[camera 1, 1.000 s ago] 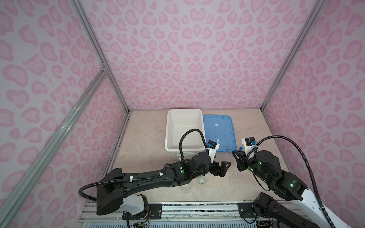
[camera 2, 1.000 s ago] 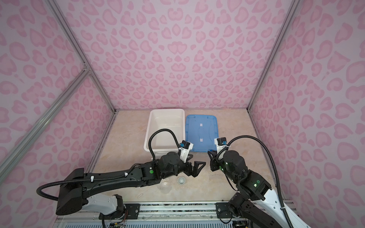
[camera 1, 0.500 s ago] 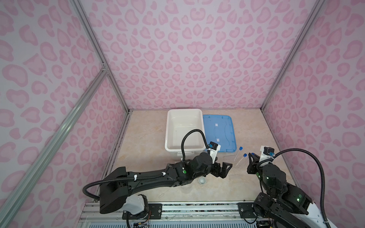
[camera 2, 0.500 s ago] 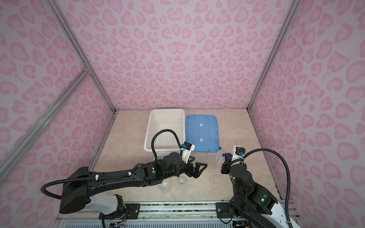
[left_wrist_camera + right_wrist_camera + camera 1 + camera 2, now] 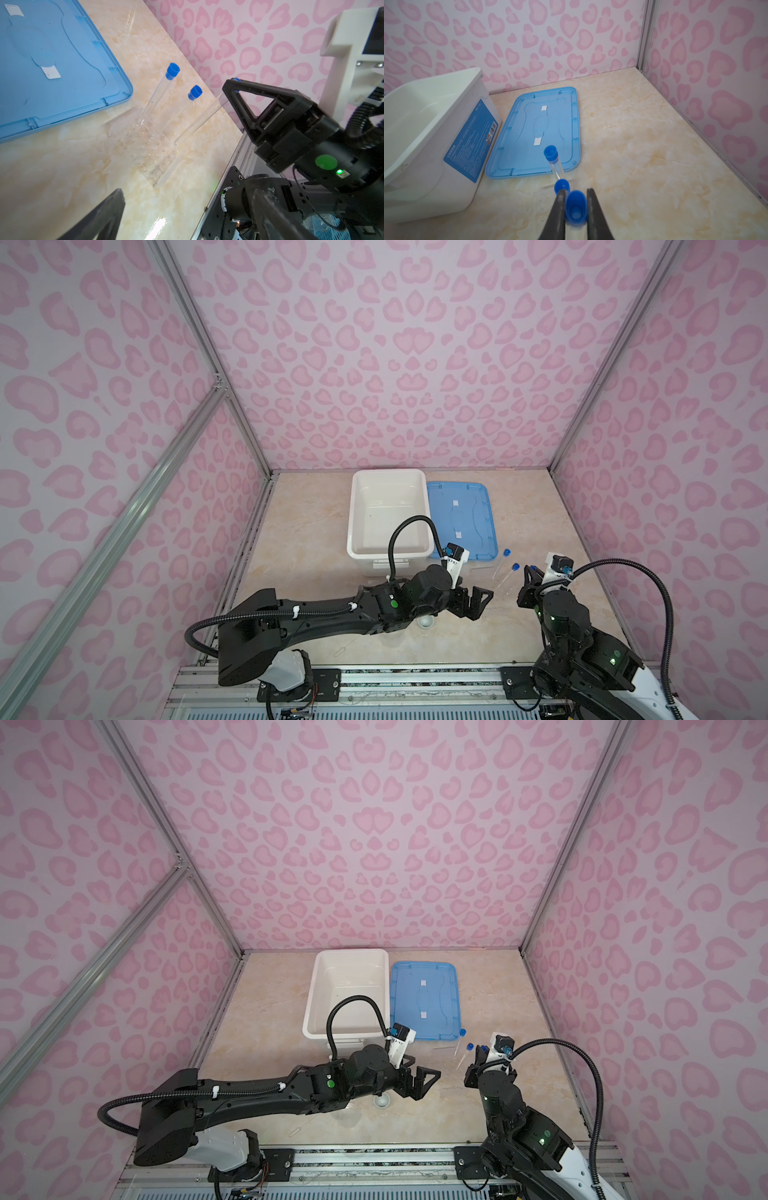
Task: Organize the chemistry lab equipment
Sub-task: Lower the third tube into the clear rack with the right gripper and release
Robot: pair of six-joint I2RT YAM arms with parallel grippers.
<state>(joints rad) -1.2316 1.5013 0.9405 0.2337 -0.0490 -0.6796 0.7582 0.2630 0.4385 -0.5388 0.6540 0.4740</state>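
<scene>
Blue-capped tubes (image 5: pixel 158 95): two stand tilted in clear rack (image 5: pixel 145 145), just beside blue lid (image 5: pixel 52 62). Third tube (image 5: pixel 199 120) pinched near cap in your right gripper (image 5: pixel 576 191), lower end at rack edge; contact unclear. Your left gripper (image 5: pixel 478 602) spread wide, holds nothing, hovers over table (image 5: pixel 311 531) near small round dish (image 5: pixel 426 621).

Black left arm (image 5: pixel 324 616), black right arm (image 5: pixel 561 614): green dots (image 5: pixel 392 604), ribbed cables (image 5: pixel 390 551), white camera mounts (image 5: pixel 456 563), and an angular black left gripper (image 5: pixel 481 605).
</scene>
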